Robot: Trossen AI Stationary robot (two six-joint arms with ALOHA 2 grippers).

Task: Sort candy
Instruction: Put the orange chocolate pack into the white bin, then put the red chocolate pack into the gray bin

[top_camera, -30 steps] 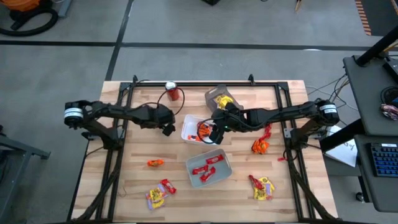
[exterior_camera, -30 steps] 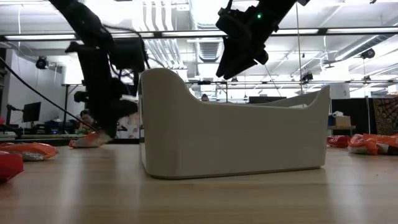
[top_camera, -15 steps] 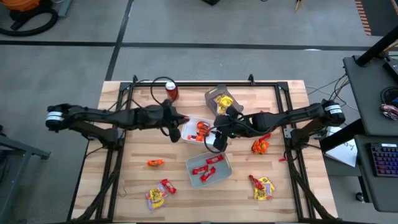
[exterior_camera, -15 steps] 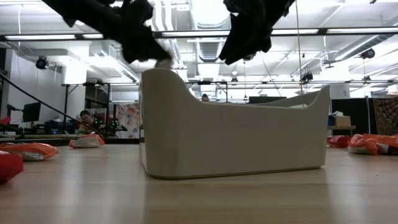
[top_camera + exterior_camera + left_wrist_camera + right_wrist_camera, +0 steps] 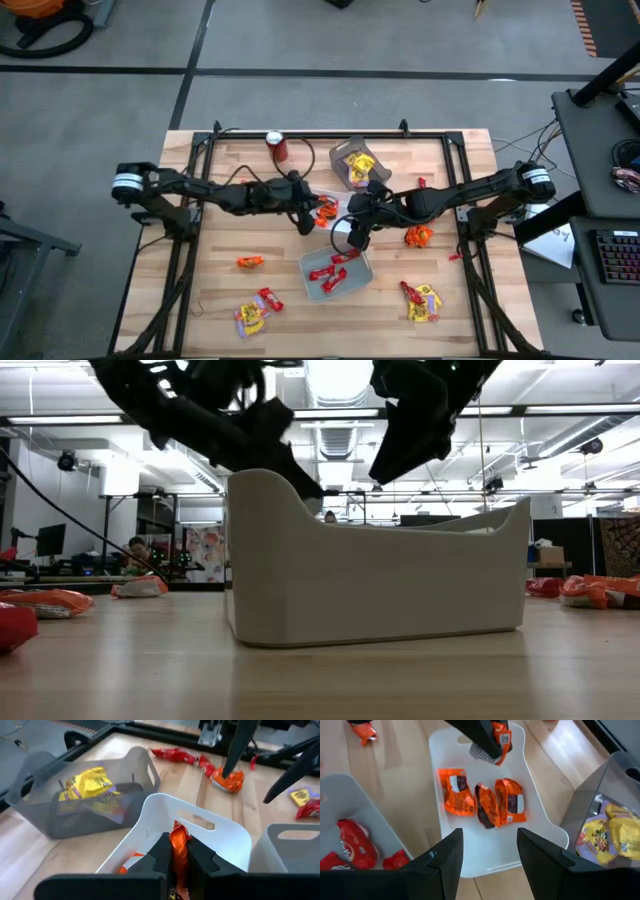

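Observation:
My left gripper (image 5: 306,218) hovers over the white tray (image 5: 200,815), shut on an orange-wrapped candy (image 5: 178,839). Three more orange candies (image 5: 482,800) lie flat on that tray's floor. My right gripper (image 5: 352,238) hangs open above the white tray's near end (image 5: 495,855), between it and the light grey tray (image 5: 335,270) that holds red candies (image 5: 352,847). A darker grey tray (image 5: 75,815) holds yellow candies (image 5: 90,787). My left gripper pinches the orange candy between its two fingers (image 5: 162,852); the wrapper's upper end (image 5: 179,831) sticks out past the fingertips. In the right wrist view the candy (image 5: 501,735) is lifted clear above the white tray's far end.
Loose candies lie on the wood: an orange one (image 5: 250,262), a mixed heap (image 5: 255,310) near the front, an orange heap (image 5: 418,235), a red one (image 5: 430,210) and a yellow-red heap (image 5: 420,300). A red can (image 5: 277,147) stands near the far edge.
My left gripper has travelled toward the table's right, from left of the white tray to above it, rising higher off the table. My right gripper has drifted a little toward the near edge, off the tray's middle to its near end.

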